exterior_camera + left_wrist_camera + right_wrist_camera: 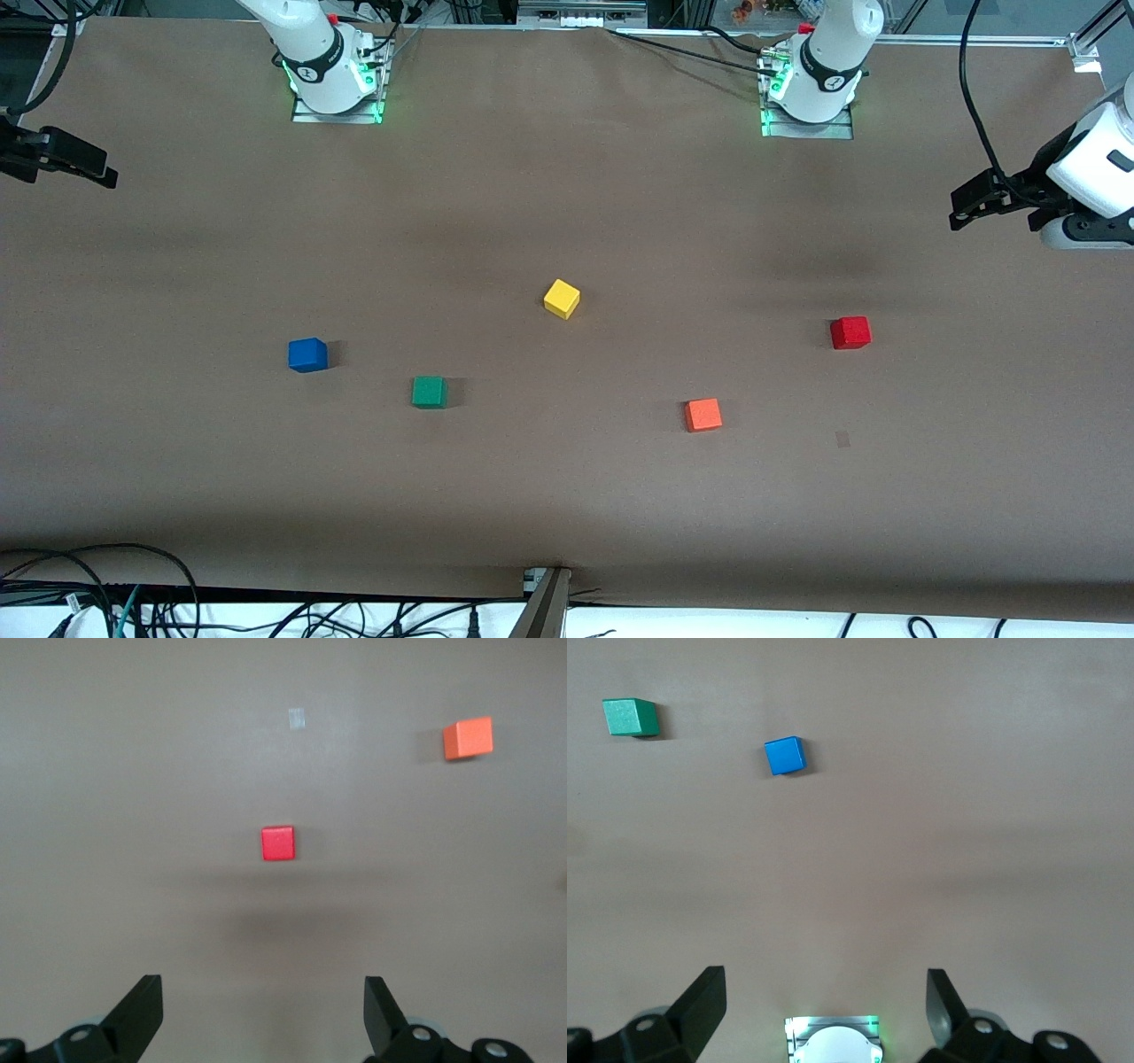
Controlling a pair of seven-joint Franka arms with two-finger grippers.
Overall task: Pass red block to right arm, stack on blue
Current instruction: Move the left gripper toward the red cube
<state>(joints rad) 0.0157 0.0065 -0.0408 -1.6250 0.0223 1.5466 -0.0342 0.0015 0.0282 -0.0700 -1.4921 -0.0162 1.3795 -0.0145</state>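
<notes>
worktop [567, 496]: brown paper-covered surface carrying five loose cubes, none stacked and none held; task judged not yet begun, with pickup, handover and stacking all left to do. left arm [828, 62]: base at the worktop's edge farthest from the front camera; its left hand [974, 206] hangs in the air over the worktop's end on the left arm's side, fingers spread wide and empty in the left wrist view [263, 1010]. right arm [310, 53]: base along the same edge; its right hand [66, 164] is over the other end of the worktop, fingers likewise apart and holding nothing [826, 1005]. red block [850, 332]: flat on the worktop toward the left arm's end, untouched, also seen below the left hand [278, 842]. blue [307, 354]: the stacking target, resting toward the right arm's end, nothing on top, seen in the right wrist view as well [784, 755]. yellow cube [562, 299]: near mid-worktop, turned at an angle. green cube [429, 392]: near the blue, closer to the front camera's edge [630, 717]. orange cube [702, 414]: between the green cube and the red block, closer to the front camera's edge [467, 737]. small pale tape patch [842, 439]: stuck to the paper near the red block. writing: no brand or label can be read on any item; a small dark emblem on each arm's base ring is too small to make out.
</notes>
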